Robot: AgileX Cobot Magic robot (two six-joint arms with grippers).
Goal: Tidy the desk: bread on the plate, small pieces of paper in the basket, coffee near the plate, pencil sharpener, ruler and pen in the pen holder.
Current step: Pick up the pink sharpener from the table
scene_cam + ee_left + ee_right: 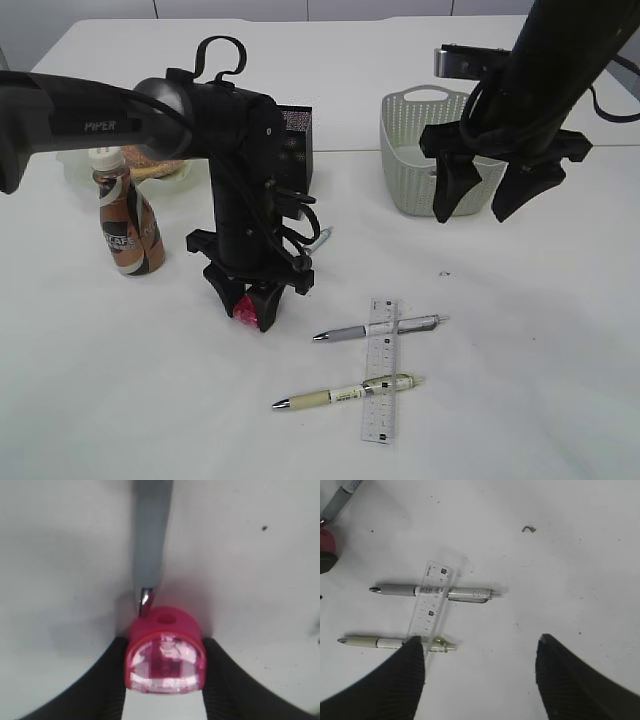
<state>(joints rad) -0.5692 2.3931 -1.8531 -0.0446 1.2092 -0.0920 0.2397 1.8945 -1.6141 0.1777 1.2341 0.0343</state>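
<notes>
1. Between the left gripper's (pixel 165 672) black fingers (pixel 112 680) sits the pink pencil sharpener (pixel 165 660), both pads pressed against its sides; it rests low on the desk (pixel 520 340), and a third, grey pen (pixel 150 535) lies just past it.
2. Out to the right of that grip, the clear ruler (pixel 381 370) lies across two pens, a silver pen (pixel 380 328) and a cream pen (pixel 345 393), with bare tabletop around them.
3. Over open desk in front of the basket (pixel 410 165), the right gripper (pixel 495 195) hangs with its fingers (pixel 395 680) spread apart and nothing between them.
4. Behind the left arm stands the black mesh pen holder (pixel 296 140), partly hidden.
5. At far left, the coffee bottle (pixel 128 225) stands upright just in front of the green plate (pixel 185 175), where the bread (pixel 150 160) shows only partly.
6. One tiny paper scrap (pixel 528 528) lies alone on open desk, well apart from the pens.
</notes>
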